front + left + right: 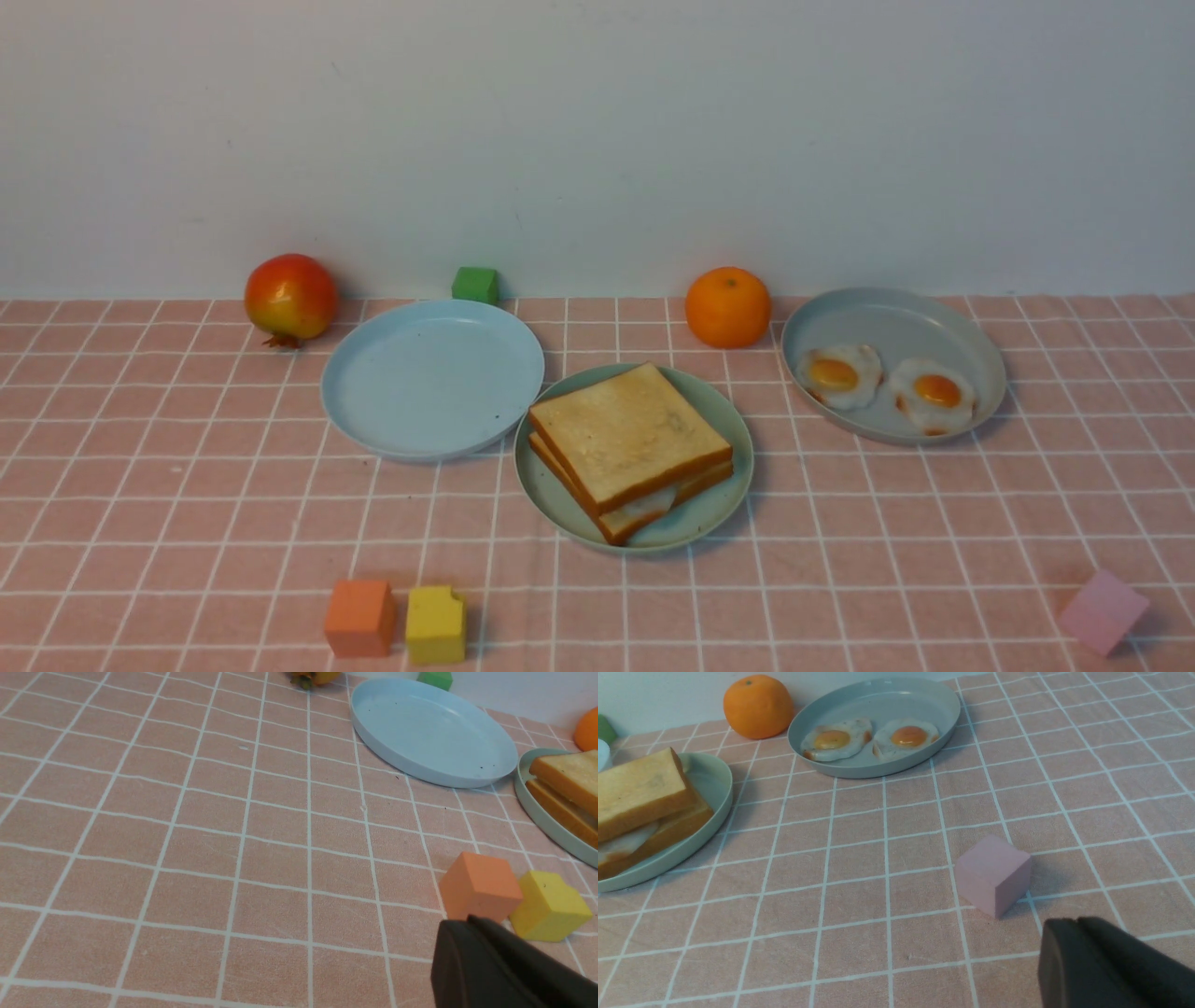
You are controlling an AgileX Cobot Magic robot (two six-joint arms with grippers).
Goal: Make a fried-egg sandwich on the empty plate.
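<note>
Three plates sit on pink checked cloth (187, 485) before a pale wall (597, 140); both grippers look closed, empty

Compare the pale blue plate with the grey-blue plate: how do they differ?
The pale blue plate is bare; the grey-blue plate holds two fried eggs. The pale blue plate sits left of the sandwich, near the pomegranate; the grey-blue plate sits right, by the orange. Both are round, low-rimmed and upright.
</note>
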